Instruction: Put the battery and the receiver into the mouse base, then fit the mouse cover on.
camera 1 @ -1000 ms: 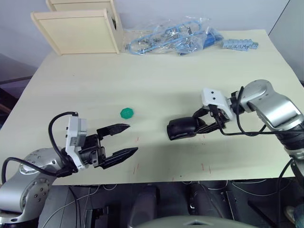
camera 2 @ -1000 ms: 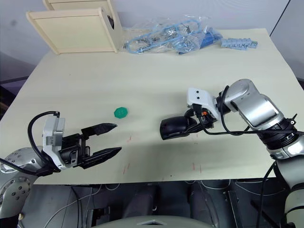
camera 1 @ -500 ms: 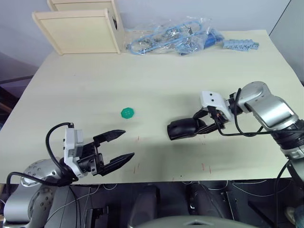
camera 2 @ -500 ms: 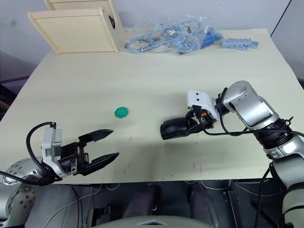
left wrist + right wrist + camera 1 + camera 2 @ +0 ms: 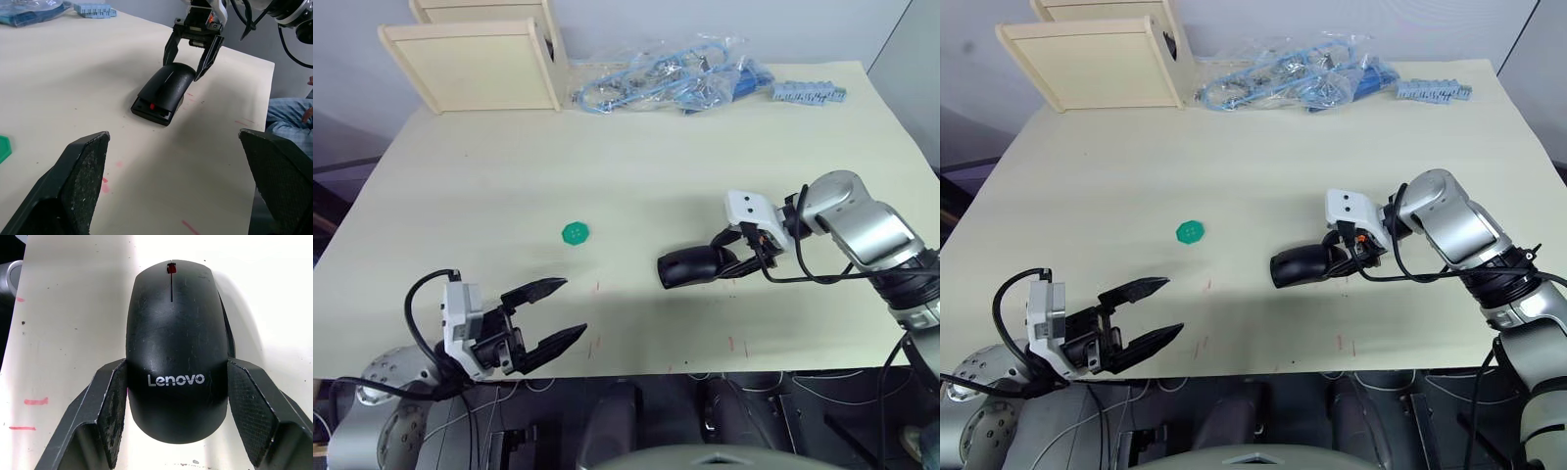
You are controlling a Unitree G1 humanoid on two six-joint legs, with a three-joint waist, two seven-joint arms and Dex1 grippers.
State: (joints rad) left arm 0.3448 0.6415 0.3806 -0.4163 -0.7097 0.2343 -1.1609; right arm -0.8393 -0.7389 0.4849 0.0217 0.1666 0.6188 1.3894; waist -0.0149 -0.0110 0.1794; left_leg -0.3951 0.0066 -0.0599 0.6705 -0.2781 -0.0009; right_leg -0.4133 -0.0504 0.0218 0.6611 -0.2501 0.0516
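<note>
The mouse cover point(image 5: 176, 347), a glossy black shell with a Lenovo logo, is held over the mouse base point(image 5: 152, 108), not yet closed, right of the table's centre. My right gripper point(image 5: 730, 257) grips the mouse's rear, one finger pressed to each side. The battery and the receiver are hidden. My left gripper point(image 5: 571, 309) hangs open and empty at the table's front edge, left of the mouse and well apart from it.
A green toothed disc point(image 5: 575, 232) lies left of centre. At the back stand a wooden box point(image 5: 480, 59), a plastic bag of blue parts point(image 5: 675, 83) and a grey-blue block strip point(image 5: 808, 93). Small red marks dot the table point(image 5: 636, 176) near the front edge.
My left gripper has drawn back and down toward the front edge of the table, staying open. The right gripper and the mouse have hardly moved.
</note>
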